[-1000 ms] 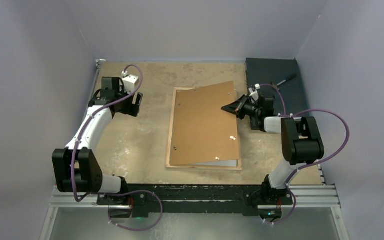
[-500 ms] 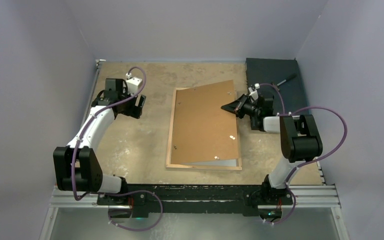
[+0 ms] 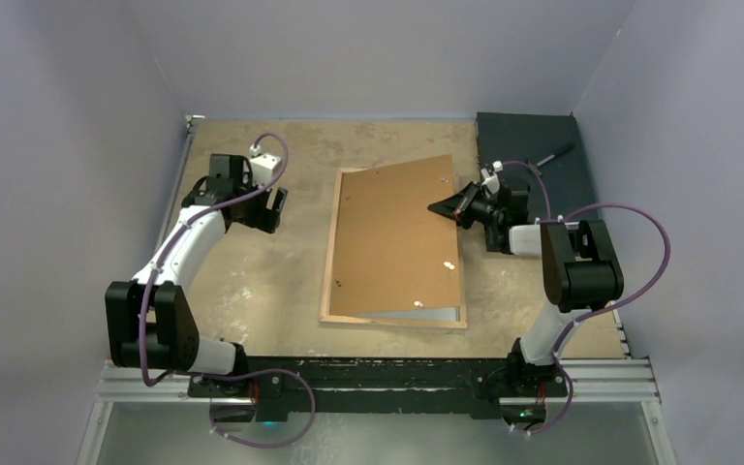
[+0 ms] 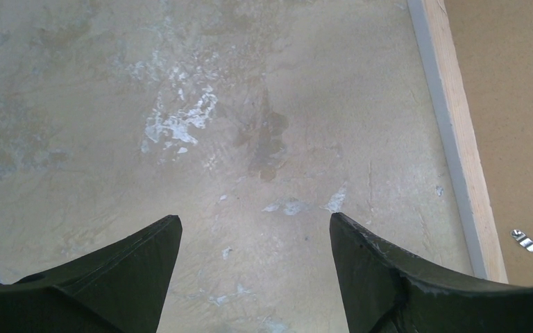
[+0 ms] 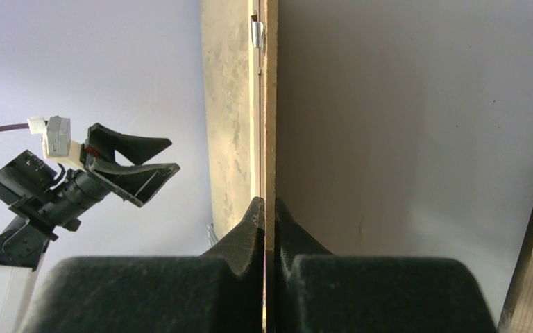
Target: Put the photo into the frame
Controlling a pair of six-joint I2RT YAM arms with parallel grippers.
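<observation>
The frame (image 3: 329,252) lies face down mid-table, its light wood edges up. The plain brown backing board (image 3: 397,242) rests over it, its far right corner raised. My right gripper (image 3: 443,208) is shut on the board's right edge, and the right wrist view shows its fingers (image 5: 267,205) pinching the thin edge. A pale sheet that looks like the photo's white back (image 5: 416,139) lies under the board, and a strip of it (image 3: 431,312) shows at the near edge. My left gripper (image 3: 269,208) is open and empty over bare table, left of the frame's edge (image 4: 461,152).
A black slab (image 3: 518,136) lies at the back right with a dark-handled hammer on it. Small metal clips (image 4: 524,239) sit on the board's back. Grey walls close in on three sides. A metal rail (image 3: 378,383) runs along the near edge.
My left gripper has moved a little to the right, toward the frame. My right gripper still holds the board's edge in about the same place.
</observation>
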